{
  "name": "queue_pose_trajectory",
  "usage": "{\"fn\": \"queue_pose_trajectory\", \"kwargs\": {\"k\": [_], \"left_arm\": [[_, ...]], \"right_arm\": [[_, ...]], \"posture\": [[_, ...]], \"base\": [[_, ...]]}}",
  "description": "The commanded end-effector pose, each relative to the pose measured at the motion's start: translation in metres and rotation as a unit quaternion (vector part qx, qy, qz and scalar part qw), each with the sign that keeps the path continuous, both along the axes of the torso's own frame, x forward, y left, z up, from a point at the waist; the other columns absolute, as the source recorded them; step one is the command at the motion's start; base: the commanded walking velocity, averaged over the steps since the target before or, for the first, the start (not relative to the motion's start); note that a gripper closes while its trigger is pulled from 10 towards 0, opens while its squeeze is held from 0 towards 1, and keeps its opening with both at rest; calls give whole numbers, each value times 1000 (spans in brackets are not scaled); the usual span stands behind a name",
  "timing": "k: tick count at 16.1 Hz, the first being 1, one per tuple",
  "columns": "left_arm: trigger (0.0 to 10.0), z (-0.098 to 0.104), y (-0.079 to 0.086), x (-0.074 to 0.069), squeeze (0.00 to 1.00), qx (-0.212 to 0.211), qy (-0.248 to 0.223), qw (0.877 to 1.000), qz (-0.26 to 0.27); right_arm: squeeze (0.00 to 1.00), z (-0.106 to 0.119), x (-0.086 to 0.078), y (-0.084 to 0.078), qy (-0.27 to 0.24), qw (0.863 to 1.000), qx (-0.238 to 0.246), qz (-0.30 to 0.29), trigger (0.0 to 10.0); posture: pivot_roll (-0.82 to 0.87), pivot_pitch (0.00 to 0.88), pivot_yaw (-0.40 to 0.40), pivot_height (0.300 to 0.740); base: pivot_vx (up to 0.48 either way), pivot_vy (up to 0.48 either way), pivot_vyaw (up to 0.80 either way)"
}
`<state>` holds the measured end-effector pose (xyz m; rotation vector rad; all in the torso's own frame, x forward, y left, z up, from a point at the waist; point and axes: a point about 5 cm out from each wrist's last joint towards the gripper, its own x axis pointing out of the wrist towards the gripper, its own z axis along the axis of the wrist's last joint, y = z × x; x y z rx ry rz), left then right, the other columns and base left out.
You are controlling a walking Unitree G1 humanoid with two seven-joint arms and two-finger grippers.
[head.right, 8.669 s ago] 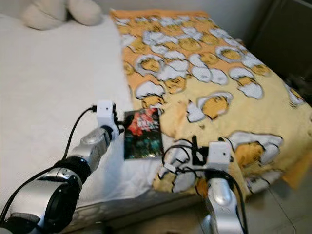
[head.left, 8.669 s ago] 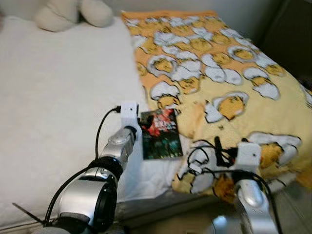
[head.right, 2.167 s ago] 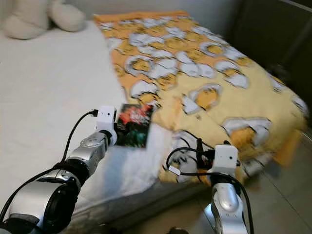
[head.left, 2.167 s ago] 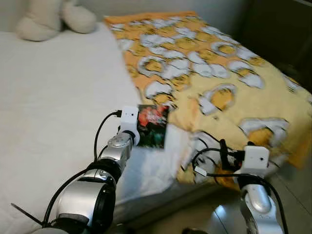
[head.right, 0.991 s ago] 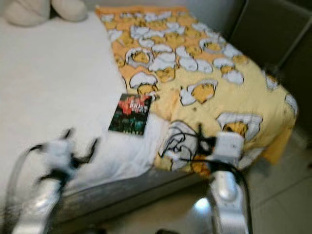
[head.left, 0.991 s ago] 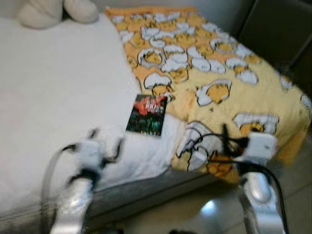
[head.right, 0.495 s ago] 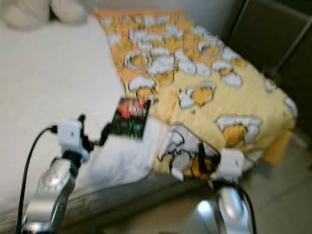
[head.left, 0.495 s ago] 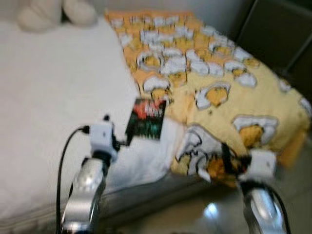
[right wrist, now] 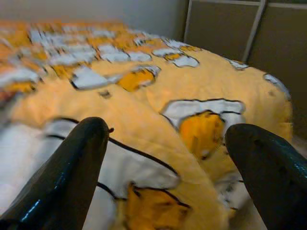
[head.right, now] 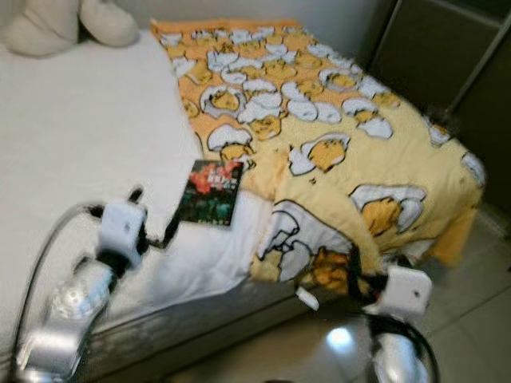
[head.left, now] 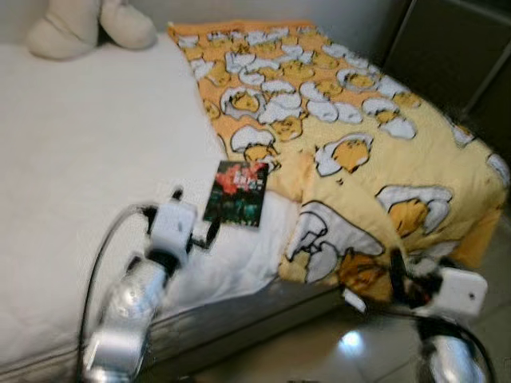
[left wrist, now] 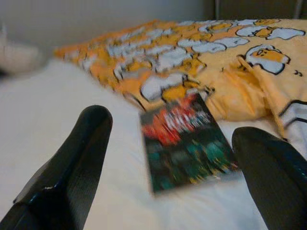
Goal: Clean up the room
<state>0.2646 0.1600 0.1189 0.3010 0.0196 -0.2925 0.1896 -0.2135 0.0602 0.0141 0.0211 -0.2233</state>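
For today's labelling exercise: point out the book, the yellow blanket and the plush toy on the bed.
book (head.left: 236, 194), left eye view, middle of its cover
yellow blanket (head.left: 363, 120), left eye view, its patterned top
plush toy (head.left: 88, 24), left eye view, its cream body

The bed (head.left: 80, 159) is covered in plain white. Over its right side lies a blanket (head.left: 359, 120) of yellow with an orange border, printed all over with a repeating cartoon motif: white broken-eggshell shapes outlined in black, each holding a yellow-orange yolk figure. The book (head.left: 236, 194) has a dark, nearly black cover with red at the top and green lower down. The plush (head.left: 88, 24) at the head of the bed is cream. The floor (head.right: 471, 319) is pale grey and glossy. The arms are silver, with white wrist blocks, black cables and glossy black fingers (left wrist: 72, 163).
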Motion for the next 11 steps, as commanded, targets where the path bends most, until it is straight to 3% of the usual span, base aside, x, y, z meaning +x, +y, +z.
{"fn": "queue_pose_trajectory", "kwargs": {"k": [1,5,8,10,11], "left_arm": [[10000,1,6,2,0,2,6,1000,-1],[10000,16,11,21,0,-22,-14,1000,9],[10000,16,9,28,0,0,-12,1000,-20],[10000,7,12,33,0,-23,10,1000,-6],[10000,-7,21,36,0,-88,50,993,60]], "right_arm": [[0,-4,-2,0,3,1000,-4,-10,10000],[0,-11,-2,3,4,1000,3,-18,10000],[0,-9,4,5,-12,1000,2,-21,10000],[0,-7,5,7,-17,1000,-8,-10,10000],[0,-1,10,3,-26,1000,-8,-7,10000]], "posture": [[-11,0,47,740],[-27,0,115,740],[-50,0,166,740],[-82,0,181,740],[-108,0,181,740]], "base": [[0,0,0],[0,0,0],[0,0,0],[0,0,0],[0,0,0]]}}
